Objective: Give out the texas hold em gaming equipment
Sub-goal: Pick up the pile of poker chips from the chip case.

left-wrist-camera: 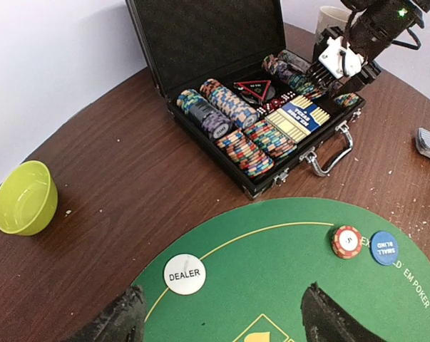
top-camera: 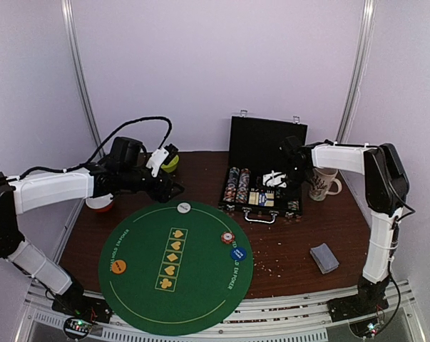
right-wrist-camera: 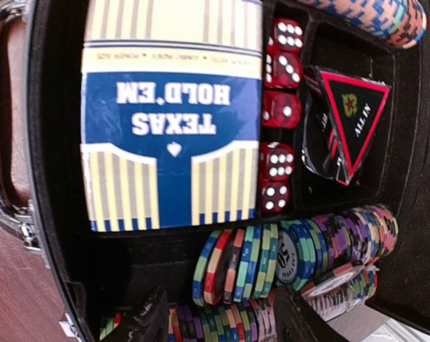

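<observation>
Over at the back of the desk [top-camera: 300,242], the black case [top-camera: 266,135] stands open with its lid upright, and the right end effector [right-wrist-camera: 223,319] hangs right inside it, fingers [right-wrist-camera: 149,320] apart and straddling a row of poker chips [right-wrist-camera: 293,249]. No pinch shows, and contact with the chips can't be made out. Those chips stand on edge, packed face to face, and their rows run from the handle side of the case towards the lid. Next to them the blue and cream card box [right-wrist-camera: 172,114] lies flat, long axis across that line, its "TEXAS HOLD'EM" lettering upside down to the wrist camera. Red dice [right-wrist-camera: 279,121] sit in a column just beside it. Out on the round green mat [top-camera: 150,299], the left end effector [left-wrist-camera: 222,324] hovers with fingers spread wide, nothing between them. The white Dealer button [left-wrist-camera: 184,273] lies flat at the mat's far edge just ahead. Towards the mat's right edge a single red chip [left-wrist-camera: 346,241] lies flat, close to the blue Small Blind button [left-wrist-camera: 384,247], and an orange button [top-camera: 119,266] lies on the mat's left side. Off the mat to the right, a deck of cards [top-camera: 324,257] lies face down, its long axis askew to the desk's edge. The lime-green bowl [left-wrist-camera: 26,197] and the mug [top-camera: 321,184] stand well apart at the back.
</observation>
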